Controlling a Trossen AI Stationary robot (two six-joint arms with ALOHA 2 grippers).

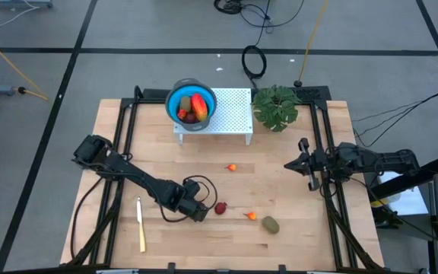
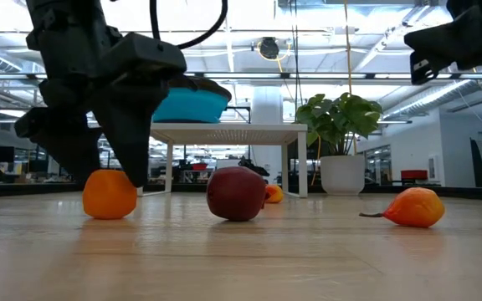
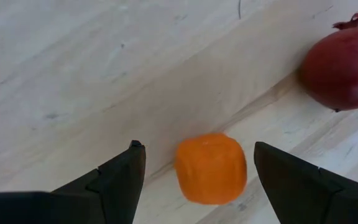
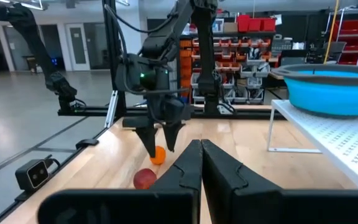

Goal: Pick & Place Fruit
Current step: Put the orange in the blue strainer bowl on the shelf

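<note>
Orange fruit piece (image 3: 211, 168) between open left pincer (image 3: 197, 180) fingers, untouched.

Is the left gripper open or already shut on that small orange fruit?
Open. The left gripper has its fingers spread either side of the small orange fruit, with bare table showing between each finger and the fruit.

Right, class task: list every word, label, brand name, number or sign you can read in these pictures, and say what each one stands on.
None can be read: no lettering shows on the round blue bowl, the white perforated metal stand or the pale wooden table.
Red storage bins in the room behind: any labels are too small to read.
</note>
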